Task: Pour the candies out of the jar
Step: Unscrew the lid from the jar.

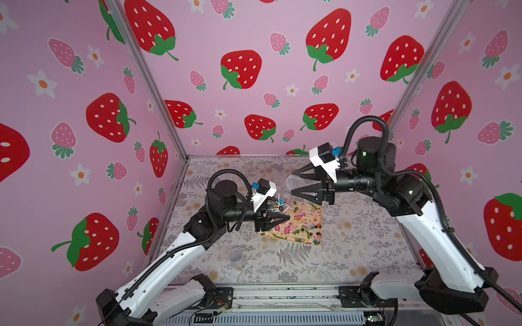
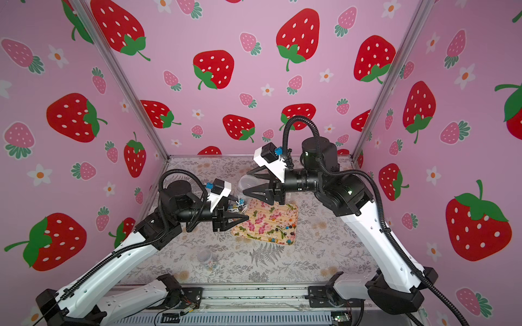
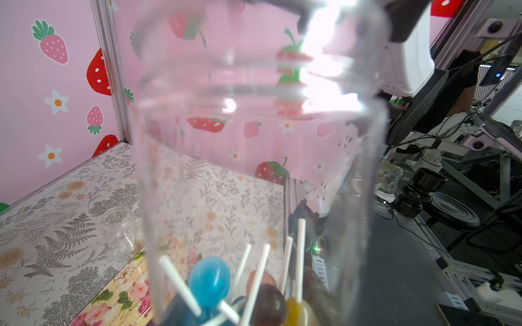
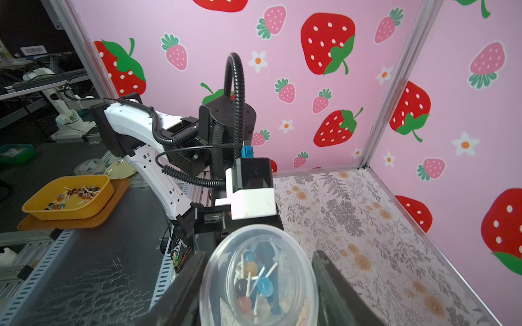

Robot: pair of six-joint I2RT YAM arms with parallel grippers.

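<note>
Two claws meet on one clear jar (image 1: 285, 188), held tilted above the far edge of a flowered tray (image 1: 292, 225) on the counter (image 1: 353, 240) in both top views. The left claw (image 1: 286, 218), about half open, grips the jar's bottom end, where several candies (image 1: 278, 207) are heaped. The right claw (image 1: 293, 182) has its jaws on either side of the mouth. More candies (image 1: 309, 229) lie loose on the tray's near and right parts, and a small jar (image 1: 236, 256) stands apart, nearer the arm bases. The left wrist view looks along the jar (image 3: 254, 141) from its base, with blue, dark and yellow candies (image 3: 209, 279) closest to the lens and white sticks pointing toward the mouth. The right wrist view looks into the mouth (image 4: 254, 240). The black fingers (image 4: 195, 271) of the right claw (image 4: 259, 254) flank the rim and seem to touch it on both sides, though blur leaves that unsure. Candies (image 4: 254, 279) sit deep inside. Outside the cell, a yellow bin (image 4: 67, 194) holds more lollipops.
</note>
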